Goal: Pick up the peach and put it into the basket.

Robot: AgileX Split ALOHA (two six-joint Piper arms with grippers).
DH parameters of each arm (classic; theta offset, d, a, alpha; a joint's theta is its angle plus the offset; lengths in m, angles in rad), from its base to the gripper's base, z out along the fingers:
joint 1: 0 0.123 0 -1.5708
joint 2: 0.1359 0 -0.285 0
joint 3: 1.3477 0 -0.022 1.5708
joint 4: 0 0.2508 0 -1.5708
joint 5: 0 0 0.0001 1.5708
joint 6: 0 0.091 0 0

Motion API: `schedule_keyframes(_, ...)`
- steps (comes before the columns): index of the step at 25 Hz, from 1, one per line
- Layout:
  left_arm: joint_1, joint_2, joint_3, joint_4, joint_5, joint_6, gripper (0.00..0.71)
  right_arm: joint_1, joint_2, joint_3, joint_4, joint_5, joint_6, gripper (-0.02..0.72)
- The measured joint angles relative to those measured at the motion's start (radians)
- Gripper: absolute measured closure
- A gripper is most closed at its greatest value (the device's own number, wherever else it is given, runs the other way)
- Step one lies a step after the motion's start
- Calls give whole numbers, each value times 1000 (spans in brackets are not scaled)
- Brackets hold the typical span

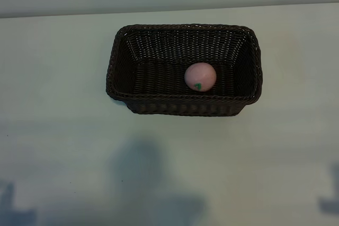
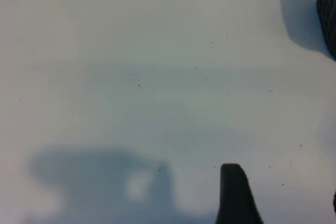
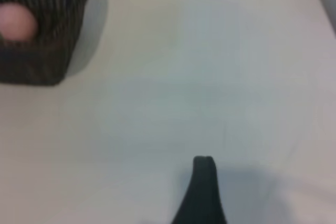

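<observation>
Left fingers: one dark fingertip (image 2: 233,192) shows in the left wrist view, with a sliver of its partner at the picture's edge; they stand apart with nothing between them.
Right fingers: one dark fingertip (image 3: 202,190) shows in the right wrist view over bare surface; its partner is out of the picture. They stand wide apart and hold nothing.
Left gripper: hangs over the pale table (image 2: 131,77), angled downward, its shadow lying on the surface beneath it.
Right gripper: also angled downward over the table, well apart from the basket (image 3: 42,30).
Peach: the peach (image 1: 200,77) lies inside the basket, on its floor, toward the right end and close to the wall facing the camera; a small green mark shows on it.
Basket: the basket (image 1: 119,72) is dark brown woven wicker, rectangular with rounded corners, and stands upright on the table.
Exterior view only: shows the whole basket from above, the peach's place on its floor, and only dark blurred shapes at the lower corners where the arms would be; neither gripper can be made out there.
Left wrist view only: catches just a dark strip of basket wall (image 2: 328,9) at the picture's edge, with the basket's shadow beside it; the peach is hidden.
Right wrist view only: shows one corner of the basket and the peach (image 3: 17,22) as a pink blur at the woven wall.
</observation>
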Motion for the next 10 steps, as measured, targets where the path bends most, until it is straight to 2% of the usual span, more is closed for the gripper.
schedule_keyframes(10,0,0,0,0,0,0,260,0,0,3,2,-21,0,131)
